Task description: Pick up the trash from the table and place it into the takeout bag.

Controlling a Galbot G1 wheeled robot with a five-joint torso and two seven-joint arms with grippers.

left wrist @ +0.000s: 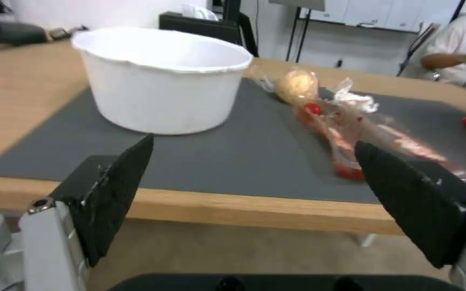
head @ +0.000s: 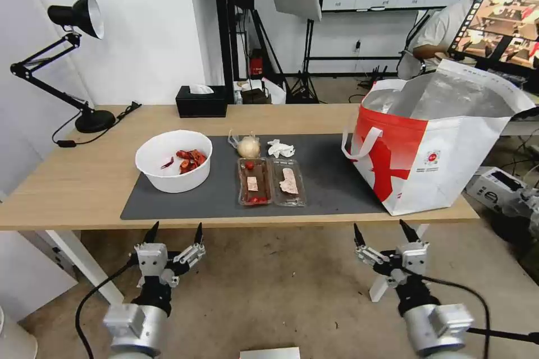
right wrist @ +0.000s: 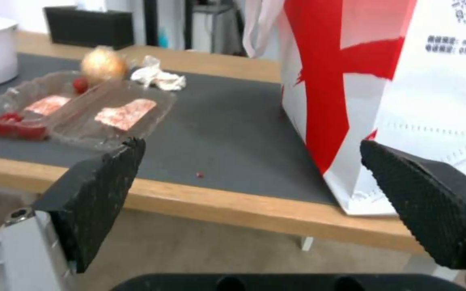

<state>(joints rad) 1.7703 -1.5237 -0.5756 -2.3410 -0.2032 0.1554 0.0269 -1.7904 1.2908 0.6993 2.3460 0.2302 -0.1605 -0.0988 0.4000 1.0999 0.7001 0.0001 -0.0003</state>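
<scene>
On the dark mat of the light-wood table (head: 84, 179) sits the trash: a white bowl (head: 174, 160) (left wrist: 160, 76) with red scraps at the left, a knotted clear bag with a beige lump (head: 247, 146) (right wrist: 102, 62), a crumpled tissue (head: 280, 148) (right wrist: 157, 76) and an open clear hinged tray (head: 272, 181) (right wrist: 77, 111) with leftovers. The white-and-red takeout bag (head: 435, 146) (right wrist: 395, 89) stands open at the table's right end. My left gripper (head: 174, 231) (left wrist: 255, 165) and right gripper (head: 383, 229) (right wrist: 252, 178) hang open and empty in front of the table's front edge.
A black tissue box (head: 201, 101) sits at the table's back edge and a black desk lamp (head: 76, 61) at the far left corner. White table legs (head: 84, 263) stand under the front edge. A box (head: 497, 185) lies on the floor at the right.
</scene>
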